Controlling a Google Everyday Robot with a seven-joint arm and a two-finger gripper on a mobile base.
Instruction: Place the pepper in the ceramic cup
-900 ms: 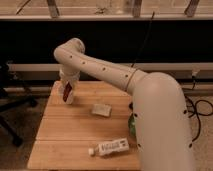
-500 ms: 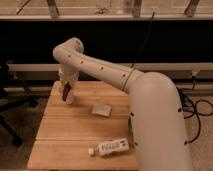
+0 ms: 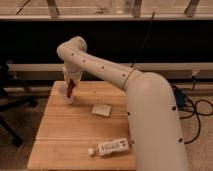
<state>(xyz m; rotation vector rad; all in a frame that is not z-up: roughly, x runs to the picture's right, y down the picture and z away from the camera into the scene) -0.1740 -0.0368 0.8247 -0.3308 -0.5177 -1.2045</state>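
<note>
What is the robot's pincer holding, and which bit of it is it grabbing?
The pincer, over a far corner of the table, holds the pepper by its upper end; the rest hangs above the ceramic cup.

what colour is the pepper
Dark red. The pepper shows best in the camera view, at the gripper just above the ceramic cup.

One tube [image 3: 110, 147], pepper [image 3: 70, 88], gripper [image 3: 70, 83] above probable cup [image 3: 67, 97]
</note>
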